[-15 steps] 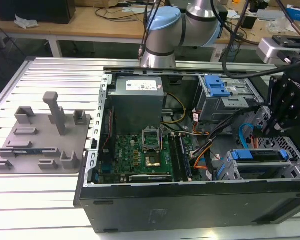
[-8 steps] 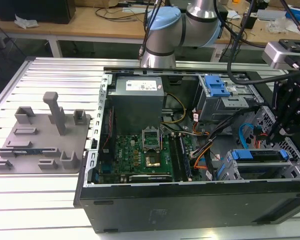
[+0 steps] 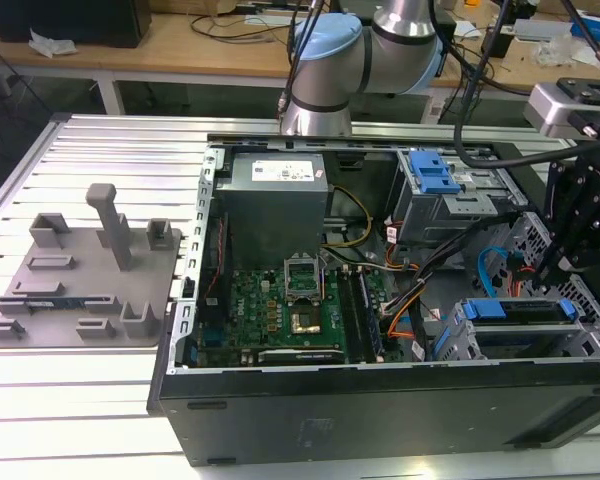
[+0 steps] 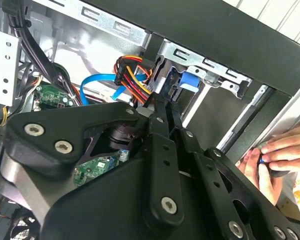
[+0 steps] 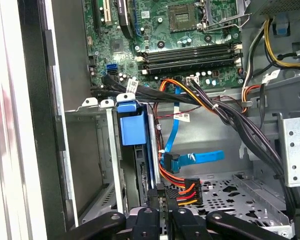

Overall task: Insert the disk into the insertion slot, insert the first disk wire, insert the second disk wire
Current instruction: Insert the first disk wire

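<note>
Ribbed metal table (image 3: 110, 160) under an open black computer case (image 3: 380, 410), with a grey fixture plate (image 3: 80, 290) lying beside it toward the exterior view's left. Inside the case, a green motherboard (image 3: 280, 300) and a grey power supply (image 3: 275, 185). Blue-framed disk (image 5: 134, 127) already seated in the insertion slot (image 5: 114, 165), its blue carrier end facing the loose cables. Robot hand (image 5: 160, 190) low inside the case, just beside the slot, with fingers drawn narrow and pinched on the black plug (image 5: 187, 189) of an orange, red and yellow wire bundle. Plug near the disk's end, apparently not yet pushed into it. Flat blue cable (image 5: 195, 157) just beside the plug, its connector close to the disk's edge; cannot tell whether touching. Outside the case wall, a person's fingers (image 4: 282, 147) close to the black rim.
</note>
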`<state>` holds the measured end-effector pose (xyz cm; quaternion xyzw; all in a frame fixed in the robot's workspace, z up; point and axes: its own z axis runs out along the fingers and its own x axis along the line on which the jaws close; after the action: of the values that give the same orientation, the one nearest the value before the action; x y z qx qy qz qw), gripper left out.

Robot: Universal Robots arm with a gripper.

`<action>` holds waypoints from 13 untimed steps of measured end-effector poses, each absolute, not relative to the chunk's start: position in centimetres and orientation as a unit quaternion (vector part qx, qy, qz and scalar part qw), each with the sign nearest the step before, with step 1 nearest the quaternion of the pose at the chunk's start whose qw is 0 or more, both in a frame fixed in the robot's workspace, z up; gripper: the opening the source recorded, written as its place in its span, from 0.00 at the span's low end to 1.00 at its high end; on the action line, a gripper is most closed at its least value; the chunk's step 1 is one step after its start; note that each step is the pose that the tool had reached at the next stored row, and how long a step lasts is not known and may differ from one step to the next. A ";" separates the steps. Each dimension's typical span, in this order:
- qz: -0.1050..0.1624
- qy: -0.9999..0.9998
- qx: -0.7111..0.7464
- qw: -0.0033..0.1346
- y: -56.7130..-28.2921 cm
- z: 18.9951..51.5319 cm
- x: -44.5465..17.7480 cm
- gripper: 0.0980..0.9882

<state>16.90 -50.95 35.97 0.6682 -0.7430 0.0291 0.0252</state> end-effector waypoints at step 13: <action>0.029 -0.743 0.668 0.025 -51.9 35.7 16.9 0.07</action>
<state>16.89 -51.85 35.66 0.6681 -0.7430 0.0291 0.0252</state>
